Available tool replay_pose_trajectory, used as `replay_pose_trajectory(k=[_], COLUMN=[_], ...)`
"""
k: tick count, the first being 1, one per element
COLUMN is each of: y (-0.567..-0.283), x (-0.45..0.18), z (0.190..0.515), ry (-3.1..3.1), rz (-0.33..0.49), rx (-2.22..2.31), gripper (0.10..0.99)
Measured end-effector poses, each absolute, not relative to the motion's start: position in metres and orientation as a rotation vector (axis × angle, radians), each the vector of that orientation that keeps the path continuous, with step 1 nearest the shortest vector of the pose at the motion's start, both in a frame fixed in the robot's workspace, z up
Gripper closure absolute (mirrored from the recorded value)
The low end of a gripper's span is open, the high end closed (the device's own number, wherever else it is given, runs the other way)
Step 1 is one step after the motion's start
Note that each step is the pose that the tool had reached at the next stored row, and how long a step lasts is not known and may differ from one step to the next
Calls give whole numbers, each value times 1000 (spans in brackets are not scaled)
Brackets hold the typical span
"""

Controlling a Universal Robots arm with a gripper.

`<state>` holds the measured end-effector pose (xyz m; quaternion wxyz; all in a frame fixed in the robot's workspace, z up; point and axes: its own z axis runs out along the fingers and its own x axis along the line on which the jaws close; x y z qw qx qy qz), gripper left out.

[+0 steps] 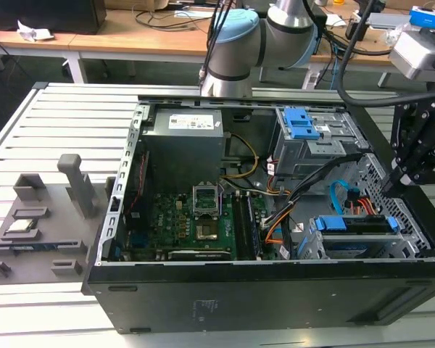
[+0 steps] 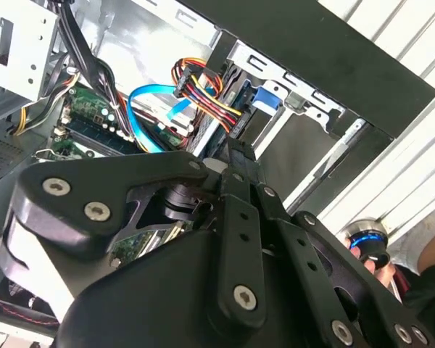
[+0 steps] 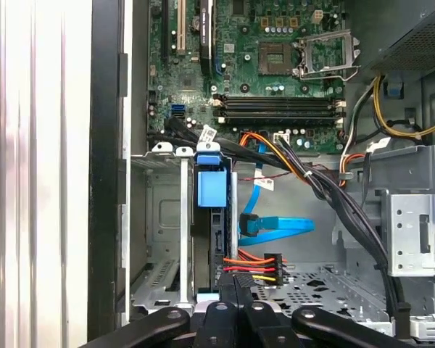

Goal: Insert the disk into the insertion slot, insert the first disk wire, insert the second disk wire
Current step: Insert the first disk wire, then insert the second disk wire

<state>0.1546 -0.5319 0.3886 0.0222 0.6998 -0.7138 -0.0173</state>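
Note:
The disk [image 3: 216, 239] stands edge-on in the insertion slot [image 3: 163, 239], its blue carrier [image 1: 355, 223] level with the silver cage [image 1: 312, 245]. The first disk wire [image 3: 255, 267], a red, orange and black bundle, ends in a dark plug against the disk's end; it also shows in the second wrist view [image 2: 203, 90]. The second disk wire [image 3: 279, 228] loops light blue beside the disk. Its dark plug lies close to the disk's edge, and I cannot tell whether it is seated. My gripper [image 3: 235, 281] is shut, its tips right by the bundle's plug [image 1: 388, 187] [image 2: 235, 151].
A thick black cable bundle [image 3: 326, 196] runs between the slot and the taller grey cage with blue tabs [image 1: 304, 127]. The motherboard [image 1: 196, 217] and the power supply [image 1: 185, 130] take up the case's left half. A grey fixture [image 1: 36, 225] sits outside the case on the slatted table.

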Motion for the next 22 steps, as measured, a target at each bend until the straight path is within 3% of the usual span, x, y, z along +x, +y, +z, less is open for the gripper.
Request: replay_pose_trajectory(k=[9, 12, 22], y=[-532, -532, -520], x=[155, 155, 124], z=[389, 389, 372], ry=[-2211, -2211, -2207], rz=[-53, -53, -41], rx=[2168, 2168, 2161], gripper=[973, 784, 784])
